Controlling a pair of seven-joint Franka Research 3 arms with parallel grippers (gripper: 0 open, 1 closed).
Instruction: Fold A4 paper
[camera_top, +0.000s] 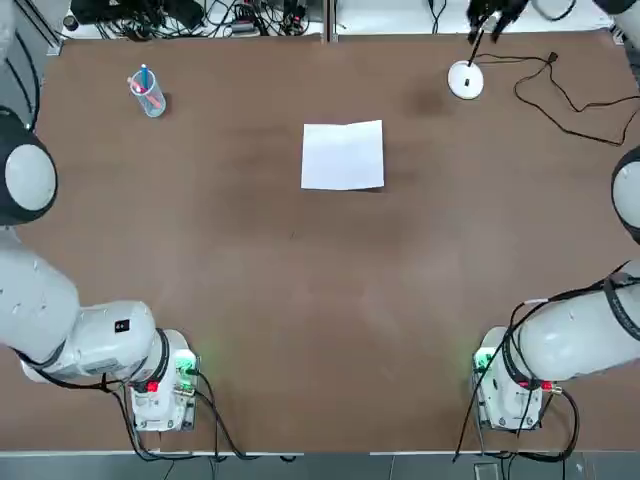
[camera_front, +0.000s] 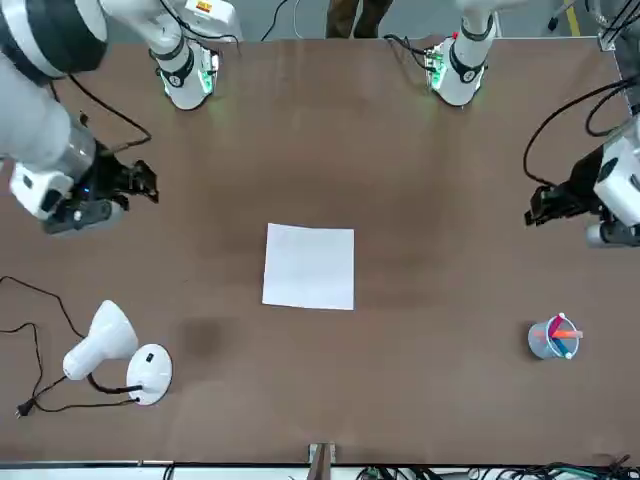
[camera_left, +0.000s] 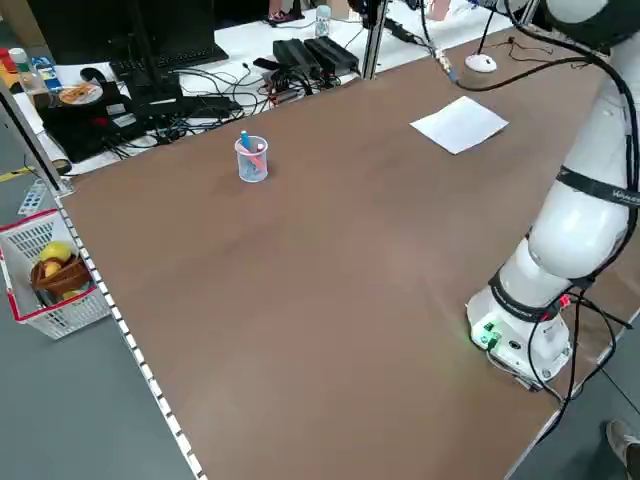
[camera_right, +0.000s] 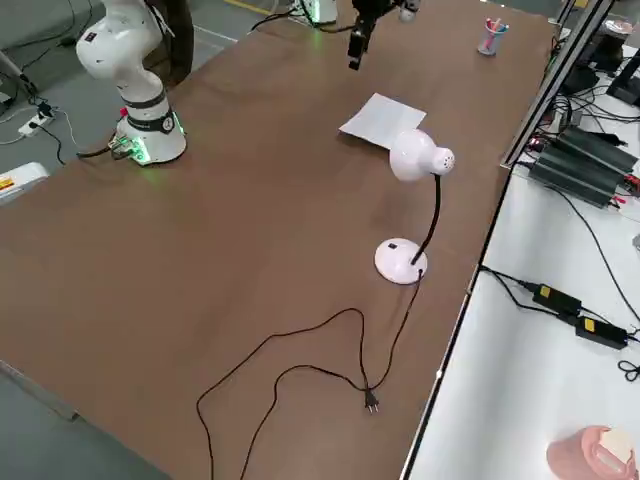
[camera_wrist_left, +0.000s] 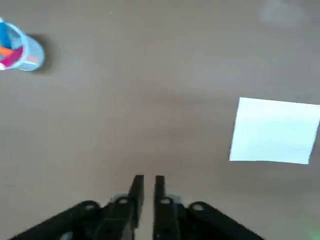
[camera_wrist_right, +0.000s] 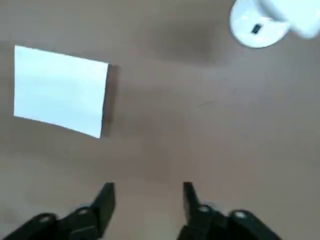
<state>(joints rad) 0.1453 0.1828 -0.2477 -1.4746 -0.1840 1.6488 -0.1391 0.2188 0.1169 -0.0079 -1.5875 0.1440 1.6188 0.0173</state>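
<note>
We bring the left pincer, nearly closed and empty, and right pincer, parted and empty, high above the table on opposite sides of the paper.

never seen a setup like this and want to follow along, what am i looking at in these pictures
Two white robot arms stand side by side at a brown table. One picture looks down from overhead, one faces the robot, two come from its sides, and two come from cameras on its wrists.

On the table lie a white paper sheet, a cup of pens and a white desk lamp with its cord.

The left gripper hovers over the cup's side of the table, its fingers nearly together; the right gripper hovers over the lamp's side, fingers apart. Neither holds anything, and the sheet lies untouched.
</note>
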